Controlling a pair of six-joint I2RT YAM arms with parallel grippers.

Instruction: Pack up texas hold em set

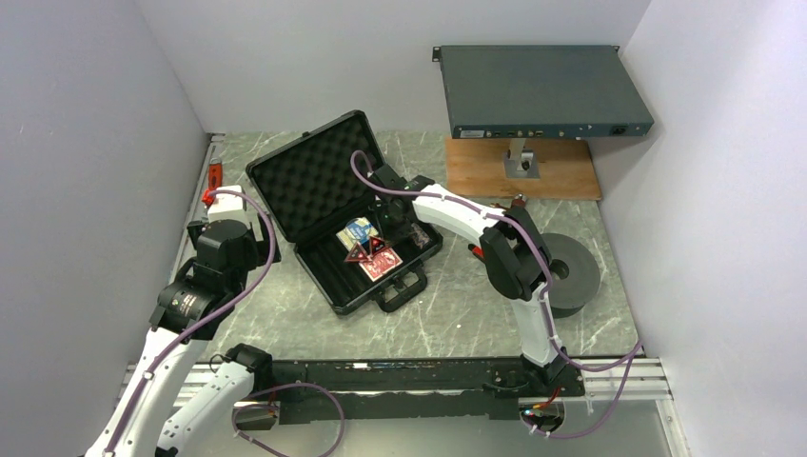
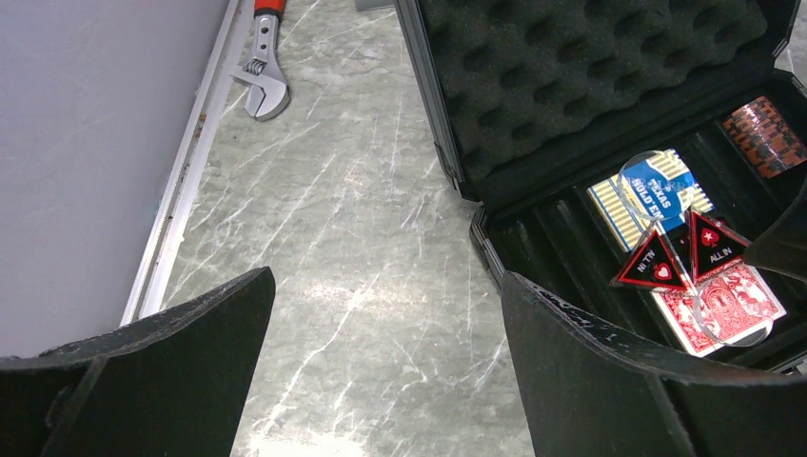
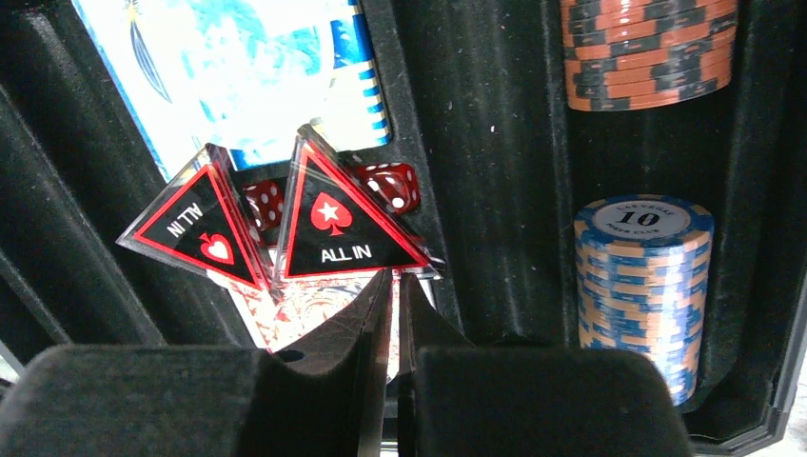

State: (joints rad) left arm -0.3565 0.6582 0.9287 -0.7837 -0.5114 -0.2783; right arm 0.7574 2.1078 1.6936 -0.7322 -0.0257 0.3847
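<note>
- The briefcase [image 1: 309,181] lies open at the middle of the table, its egg-crate foam lid leaning back to the far left
- In its tray sit a blue deck [image 3: 238,67] and a red deck [image 2: 728,305], with two red dice [image 3: 390,186] between them
- Two triangular tokens stand propped over the decks: the ALL IN token [image 3: 338,228] and its twin [image 3: 200,228] just to its left
- The slots to the right hold a blue-and-tan chip roll [image 3: 638,286] and, farther off, an orange-and-black chip roll [image 3: 647,48]
- The right gripper [image 3: 392,286] reaches into the tray, jaws drawn to a sliver at the ALL IN token's lower edge; whether they pinch it cannot be told
- The step in hand looks like settling the tokens; next they likely need laying flat so the lid can close
- The left gripper [image 2: 385,286] hangs wide and empty over bare table left of the case
- A wrench [image 2: 262,76] lies at the far left
</note>
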